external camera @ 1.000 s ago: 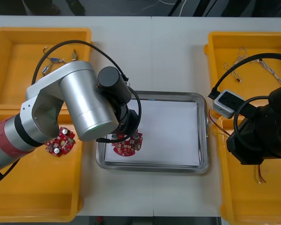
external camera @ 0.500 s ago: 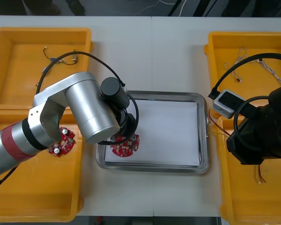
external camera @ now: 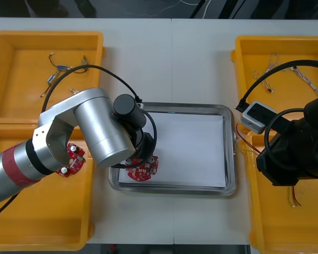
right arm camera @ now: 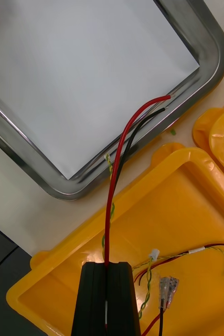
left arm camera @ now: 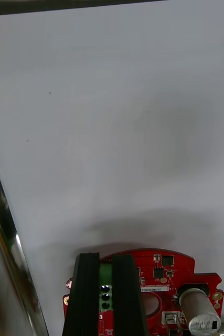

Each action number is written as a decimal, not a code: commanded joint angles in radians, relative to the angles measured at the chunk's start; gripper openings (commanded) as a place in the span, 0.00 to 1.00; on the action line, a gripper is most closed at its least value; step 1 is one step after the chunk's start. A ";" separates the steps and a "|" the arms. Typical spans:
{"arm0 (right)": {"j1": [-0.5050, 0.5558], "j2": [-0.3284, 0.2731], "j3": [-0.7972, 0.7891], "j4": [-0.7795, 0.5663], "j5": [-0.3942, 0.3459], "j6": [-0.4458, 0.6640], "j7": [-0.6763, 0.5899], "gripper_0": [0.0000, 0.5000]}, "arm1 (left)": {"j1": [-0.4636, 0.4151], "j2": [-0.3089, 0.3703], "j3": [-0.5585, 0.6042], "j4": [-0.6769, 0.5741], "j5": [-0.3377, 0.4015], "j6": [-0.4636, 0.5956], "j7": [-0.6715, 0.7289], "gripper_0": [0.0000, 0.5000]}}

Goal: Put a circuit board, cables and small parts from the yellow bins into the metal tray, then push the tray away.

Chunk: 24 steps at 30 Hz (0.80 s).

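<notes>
— Left hand first: its two black fingers stand narrowly apart, clamped on the green block at the edge of the round red circuit board.
— And where does that board lie?
— Flat on the white inside of the shiny metal tray, in the corner nearest the robot on its left side, close beside the rim. From above, the silver left arm covers the hand, and part of the board peeks out beneath it.
— What about the other side?
— Right hand hangs over the near yellow plastic bin on the right, just beside the tray's corner. Its fingers are pressed together on a thin red and black cable, which rises from between them until its ends reach over the tray's rim. A green and yellow twisted cable lies in the bin below.
— Anything else around?
— A second red circuit board lies in the near yellow bin on the left, partly under the arm. Small metal parts on thin wires sit in the far yellow bin on the left. All of it stands on the light tabletop.
</notes>
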 commanded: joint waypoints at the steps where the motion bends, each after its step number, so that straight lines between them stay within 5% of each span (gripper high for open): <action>1: -0.024 0.004 0.010 -0.026 0.006 0.003 -0.030 0.00 | 0.010 0.012 -0.018 -0.009 -0.012 -0.022 0.095 0.55; 3: -0.024 0.004 0.010 -0.026 0.006 0.003 -0.030 0.00 | 0.010 0.013 -0.017 -0.009 -0.013 -0.022 0.103 0.87; 5: -0.025 0.004 0.010 -0.026 0.007 0.003 -0.030 0.00 | 0.010 0.013 -0.017 -0.009 -0.016 -0.024 0.112 1.00; 24: -0.044 0.004 0.067 -0.026 0.024 0.003 -0.030 0.00 | 0.009 0.010 0.103 -0.062 0.027 0.053 0.138 1.00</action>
